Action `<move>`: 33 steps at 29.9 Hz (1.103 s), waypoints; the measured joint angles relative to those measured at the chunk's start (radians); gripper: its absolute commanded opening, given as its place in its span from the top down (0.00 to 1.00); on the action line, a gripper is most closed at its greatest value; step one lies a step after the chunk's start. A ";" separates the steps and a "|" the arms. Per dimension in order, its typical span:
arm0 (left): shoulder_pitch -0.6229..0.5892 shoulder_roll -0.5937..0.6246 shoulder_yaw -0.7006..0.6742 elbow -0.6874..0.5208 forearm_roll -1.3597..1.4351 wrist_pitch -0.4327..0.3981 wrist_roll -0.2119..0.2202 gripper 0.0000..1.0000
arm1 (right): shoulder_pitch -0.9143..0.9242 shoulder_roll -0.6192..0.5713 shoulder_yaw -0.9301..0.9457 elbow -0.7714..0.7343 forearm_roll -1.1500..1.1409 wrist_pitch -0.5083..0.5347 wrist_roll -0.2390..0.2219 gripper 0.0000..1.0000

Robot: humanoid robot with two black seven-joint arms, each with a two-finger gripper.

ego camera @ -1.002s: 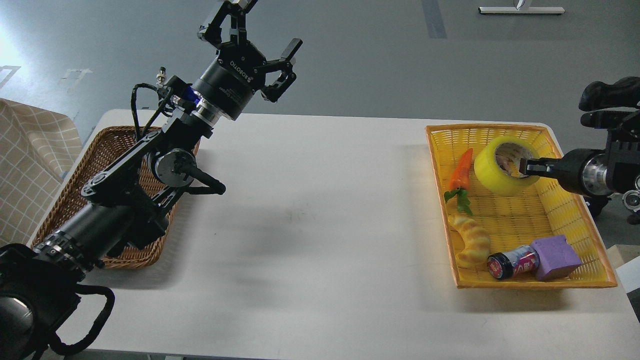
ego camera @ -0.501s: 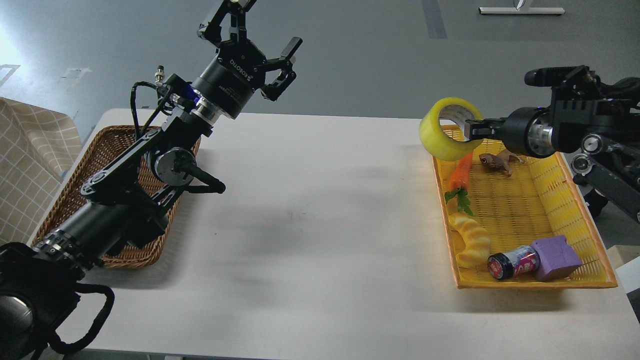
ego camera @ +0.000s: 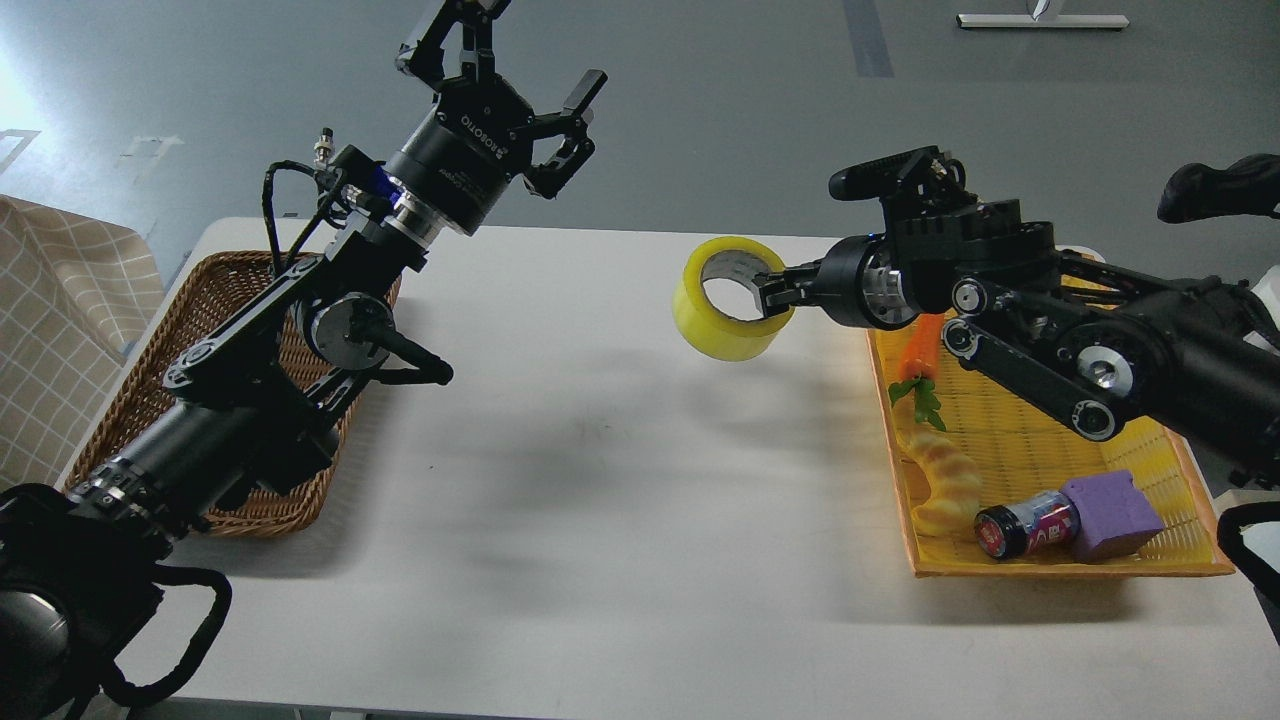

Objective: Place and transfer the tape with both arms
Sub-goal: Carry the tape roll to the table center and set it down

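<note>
The tape (ego camera: 728, 300) is seen as glossy, translucent yellow film wound on a dull grey core. The counter (ego camera: 620, 480) is finished in smooth, matt white laminate, faintly scuffed. The left basket (ego camera: 150, 400) is woven of brown wicker, rough in texture; the right basket (ego camera: 1160, 520) is woven of yellow wicker-like strands with a slight sheen. Both arms are cased in matt black, with bright metal rings at the right wrist (ego camera: 885, 295). The block (ego camera: 1110, 515) looks like matt purple foam. A checked cloth (ego camera: 60, 330) is draped at the left.
</note>
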 measured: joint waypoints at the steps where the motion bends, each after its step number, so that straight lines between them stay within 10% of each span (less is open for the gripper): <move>1: 0.000 0.000 0.000 0.000 0.000 0.000 0.000 0.02 | 0.000 0.021 -0.002 -0.012 0.000 0.000 0.000 1.00; 33: -0.003 -0.006 -0.003 0.000 0.000 0.000 -0.002 0.02 | -0.025 0.212 -0.143 -0.188 -0.015 0.000 0.002 1.00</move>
